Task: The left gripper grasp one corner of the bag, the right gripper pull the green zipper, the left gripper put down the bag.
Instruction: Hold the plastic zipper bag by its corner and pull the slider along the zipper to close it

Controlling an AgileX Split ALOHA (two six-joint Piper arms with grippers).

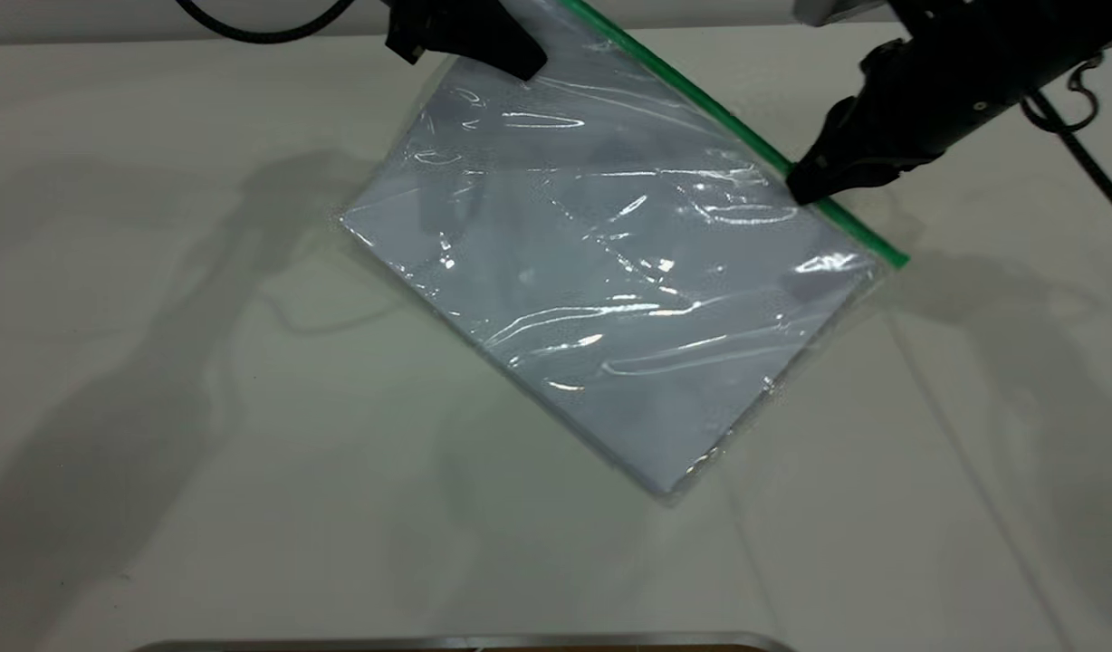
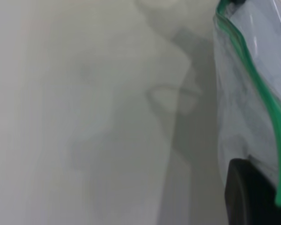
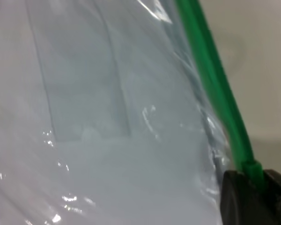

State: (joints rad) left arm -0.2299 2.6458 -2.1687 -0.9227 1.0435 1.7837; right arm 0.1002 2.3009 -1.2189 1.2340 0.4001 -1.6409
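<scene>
Now my right gripper, black angular pincer on black arm, clenched on green zipper — thin bright green plastic strip along bag's far long edge; right wrist view shows green slider tab pinched between black fingertips. I judge pull partway, slider near right end. My left gripper clamps corner of the bag at strip's opposite end, lifting it so strip stays taut. Large clear plastic bag with white sheets slopes down onto white table.
</scene>
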